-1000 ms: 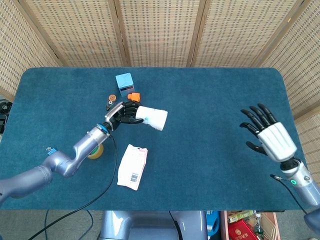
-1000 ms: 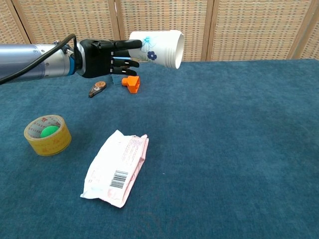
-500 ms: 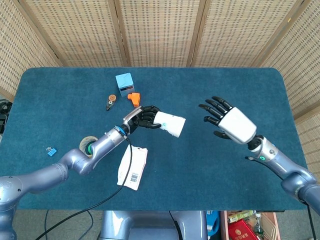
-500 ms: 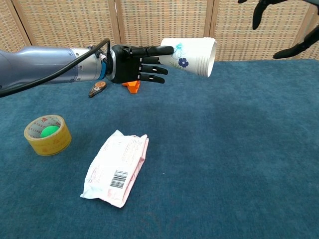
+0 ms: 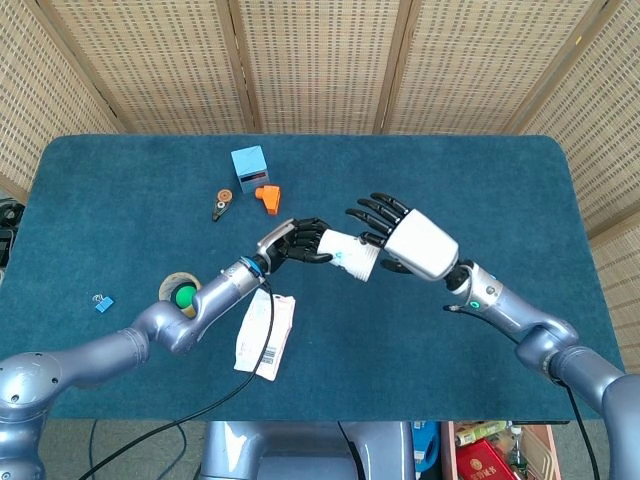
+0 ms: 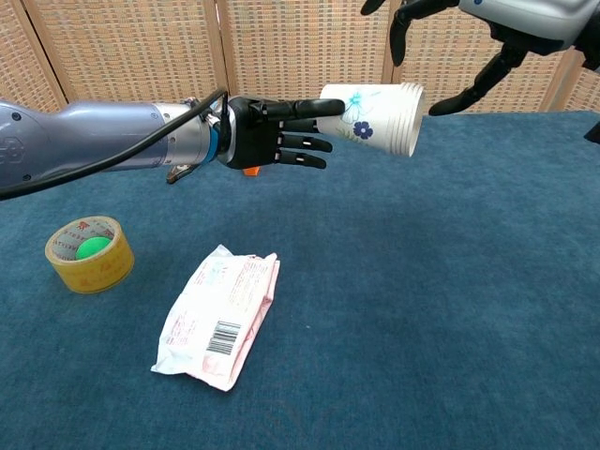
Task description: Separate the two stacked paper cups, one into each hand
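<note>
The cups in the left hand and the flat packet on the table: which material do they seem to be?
The stacked cups look like matte white paper, printed with a blue flower, with ridged stacked rims. The packet looks like thin plastic film: slightly glossy, crinkled, with sealed ends and a barcode.

We see silver-grey metallic arms, rounded at the joints, the left with a blue ring at the wrist; a black cable runs along the left one. Both our hands have black fingers point(image 5: 372, 207) and a smooth white back shell
</note>
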